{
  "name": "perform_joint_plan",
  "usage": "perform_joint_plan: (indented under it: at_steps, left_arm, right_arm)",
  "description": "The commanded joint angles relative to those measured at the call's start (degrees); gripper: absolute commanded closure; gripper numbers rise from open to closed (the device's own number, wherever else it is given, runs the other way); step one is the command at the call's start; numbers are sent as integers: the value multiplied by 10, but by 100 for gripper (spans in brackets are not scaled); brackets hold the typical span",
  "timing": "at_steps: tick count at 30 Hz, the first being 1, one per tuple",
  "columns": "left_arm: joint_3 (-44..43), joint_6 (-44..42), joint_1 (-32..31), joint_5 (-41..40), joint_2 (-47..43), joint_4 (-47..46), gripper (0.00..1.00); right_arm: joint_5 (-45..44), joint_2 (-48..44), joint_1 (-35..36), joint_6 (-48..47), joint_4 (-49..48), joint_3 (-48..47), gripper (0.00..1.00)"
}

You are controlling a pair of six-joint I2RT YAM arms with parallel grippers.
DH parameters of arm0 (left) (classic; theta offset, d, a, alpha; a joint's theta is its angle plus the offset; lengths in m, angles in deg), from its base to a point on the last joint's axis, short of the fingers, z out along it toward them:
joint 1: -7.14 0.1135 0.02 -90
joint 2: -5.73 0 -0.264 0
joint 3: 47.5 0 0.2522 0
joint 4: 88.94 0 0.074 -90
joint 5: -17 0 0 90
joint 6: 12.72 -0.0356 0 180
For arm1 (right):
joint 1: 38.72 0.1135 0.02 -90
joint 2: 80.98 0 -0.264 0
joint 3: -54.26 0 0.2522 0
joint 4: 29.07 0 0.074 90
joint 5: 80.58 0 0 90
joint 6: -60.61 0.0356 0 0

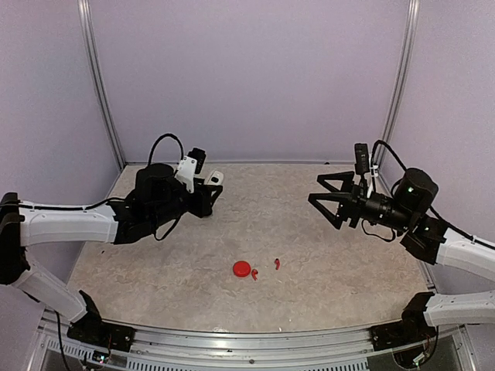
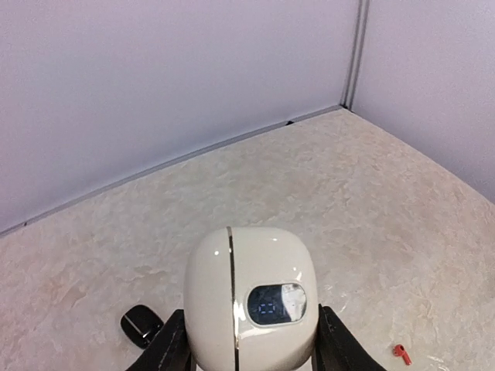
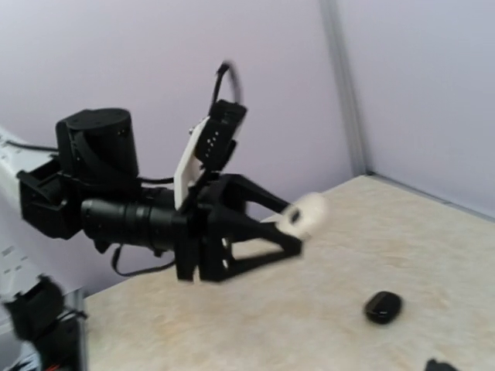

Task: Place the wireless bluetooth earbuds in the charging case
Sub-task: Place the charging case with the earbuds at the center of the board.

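You have a white case (image 2: 251, 301), a red case (image 1: 242, 268), red earbuds (image 1: 277, 263), a black case (image 3: 383, 306), and a beige marbled table (image 1: 309, 239).

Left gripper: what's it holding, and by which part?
A white earbud case, clamped by its two opposite sides, near the lower end, between the fingers of the left gripper.

I work in a lab test cell, not a home. Plain lilac panels (image 1: 247, 77) close in three sides, joined at the corners by thin metal posts (image 1: 101, 85). My left arm (image 1: 66, 224) and right arm (image 1: 472, 255) stand on a metal rail (image 1: 255, 338) edging a marbled bench (image 1: 332, 286).
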Motion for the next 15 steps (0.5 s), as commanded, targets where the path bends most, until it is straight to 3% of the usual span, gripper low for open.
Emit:
perform_joint_plan:
  at_steps: [1,5,15]
  left_arm:
    - [39,196,85,2,-26,40,74]
    - [55,254,168,24,-12,76,73]
    - [35,276,218,23,108,120,71]
  right_arm:
    - [-41,-9,-19,2,26,-2,1]
    - [-39,2,-33,14,43,-18,1]
    - [-79,26,-39,98,73,-88,1]
